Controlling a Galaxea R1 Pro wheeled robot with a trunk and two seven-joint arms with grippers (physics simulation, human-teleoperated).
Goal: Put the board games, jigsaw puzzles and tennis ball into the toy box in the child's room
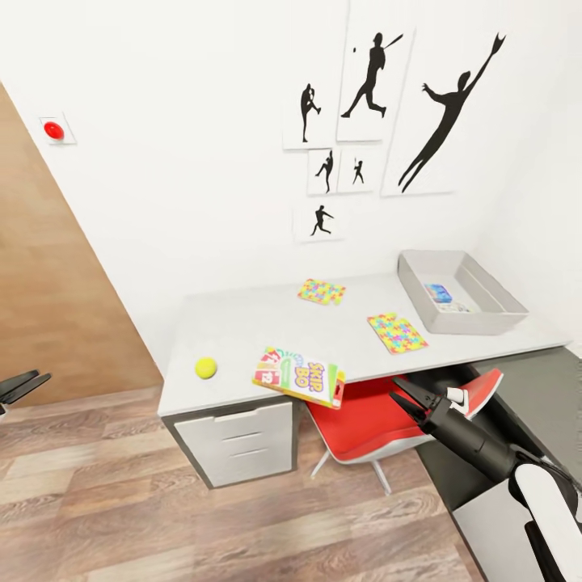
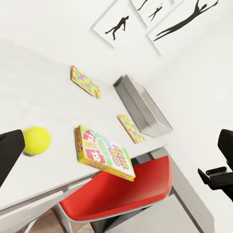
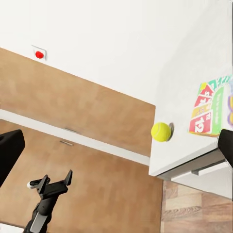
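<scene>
Right gripper (image 1: 406, 398) open and empty, fingers spread, hanging low in front of the table (image 1: 242, 323) above the red chair (image 1: 364, 420). Left gripper (image 1: 20, 386) out at the side, also spread with nothing held. Toy box (image 1: 493, 319) at the table's far right end, already holding two board games, one of them blue. Still out on the table: another board game (image 1: 301, 376) overhanging the front edge, two jigsaw puzzles (image 1: 322, 291) (image 1: 397, 333), and the tennis ball (image 1: 205, 368) near the left corner. About a third done, by the look of it.
</scene>
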